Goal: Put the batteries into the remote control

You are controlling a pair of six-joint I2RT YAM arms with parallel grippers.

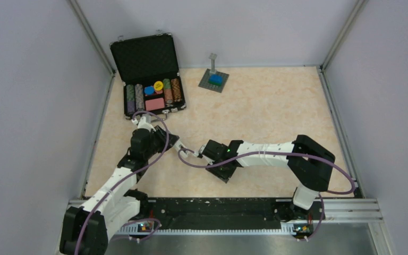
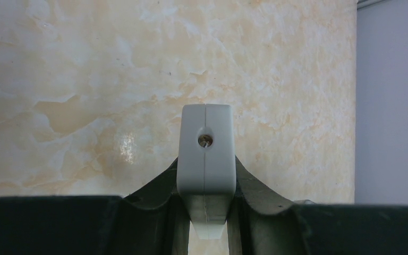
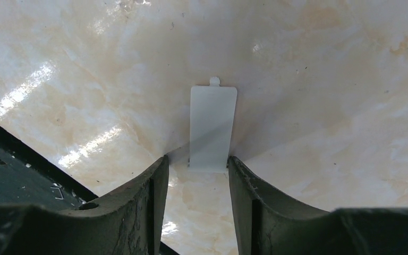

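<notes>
Noted remote control (image 2: pixel 205 133) clamped end-on between the narrow-set fingers of left gripper (image 2: pixel 205 170), over the marbled table (image 2: pixel 85 79). Noted right gripper (image 3: pixel 197 159) parted and gripping nothing, fingertips flanking the near end of a white cover plate (image 3: pixel 213 117) lying flat on the table.

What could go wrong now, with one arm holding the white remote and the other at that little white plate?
The remote control sticks out past the left end effector that clamps it, so a push might twist it loose.
The thin cover plate lies flat on the glossy table; the open right end effector may just shove it along.
Both end effectors sit very close together and could bump.
</notes>
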